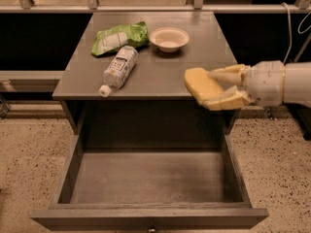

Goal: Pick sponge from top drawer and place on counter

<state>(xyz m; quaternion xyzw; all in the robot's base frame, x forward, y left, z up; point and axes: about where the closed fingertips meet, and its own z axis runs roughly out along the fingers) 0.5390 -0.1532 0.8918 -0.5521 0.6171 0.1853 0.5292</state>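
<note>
My gripper (216, 89) comes in from the right and is shut on the yellow sponge (200, 85). It holds the sponge in the air at the counter's front right edge, above the open top drawer (146, 178). The pale yellow fingers (228, 100) clamp the sponge from above and below. The drawer is pulled out and its flat grey bottom is bare. The grey counter (160, 67) lies just behind and beside the sponge.
On the counter lie a plastic bottle (118, 69) on its side, a green bag (119, 37) and a small white bowl (169, 38). A speckled floor surrounds the cabinet. A white cable (290, 28) hangs at the right.
</note>
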